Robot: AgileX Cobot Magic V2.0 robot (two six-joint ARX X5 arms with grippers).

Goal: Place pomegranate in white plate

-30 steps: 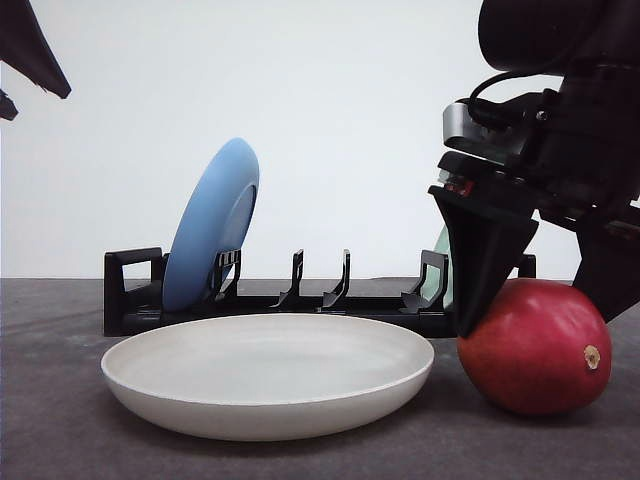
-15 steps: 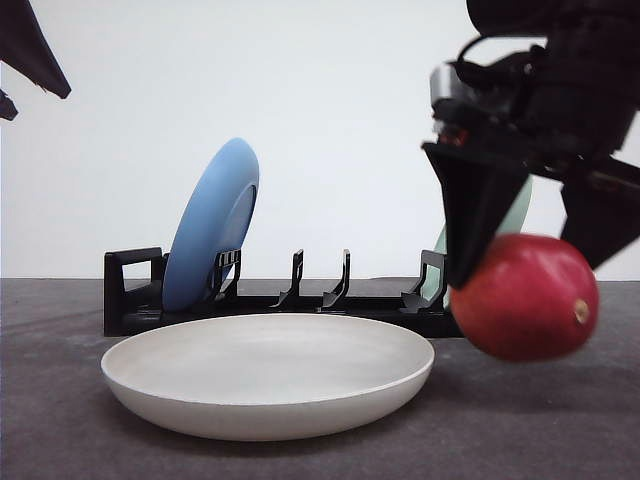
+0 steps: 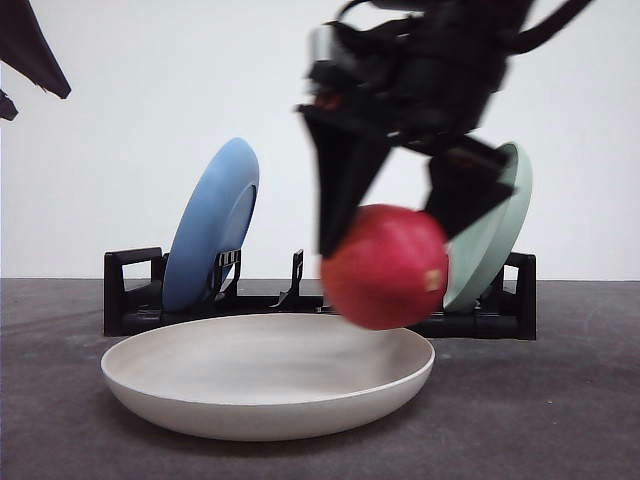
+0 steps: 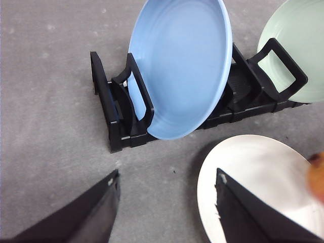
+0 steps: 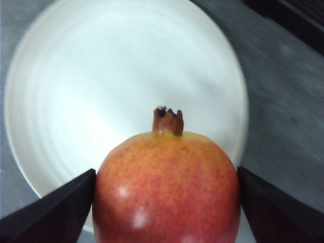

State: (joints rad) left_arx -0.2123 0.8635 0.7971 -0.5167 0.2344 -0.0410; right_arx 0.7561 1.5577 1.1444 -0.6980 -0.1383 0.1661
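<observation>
The right gripper [image 3: 385, 240] is holding the pomegranate [image 3: 385, 266] between its two black fingers [image 3: 340, 190], the jaws closed on the fruit from both sides. In the front view the fruit is hanging in the air above the right part of the white plate [image 3: 200, 400], not touching it. The picture of the arm is blurred there. In the right wrist view the pomegranate [image 5: 167, 187] is filling the space between the fingers, its small crown is pointing away from the wrist, and the white plate [image 5: 76, 101] is lying under it, mostly ahead of the fruit.

The step in hand seems to be the carry over the plate and the lowering into it. To do it well, the robot should bring the fruit more toward the middle of the plate, because now it is hanging nearer to the right rim. Then it should go down slowly until the fruit is resting on the plate floor, and only then open the jaws. A round glossy fruit is likely to roll if it is dropped from above, and the shallow rim may not stop it.

Behind the plate the black rack [image 3: 130, 295] is carrying the blue plate [image 3: 210, 225] and the pale green plate [image 3: 495, 230], so the arm should keep itself in front of them.

The left gripper [image 4: 164, 207] is hanging with its jaws wide and empty, high above the table, well away from the plate.
</observation>
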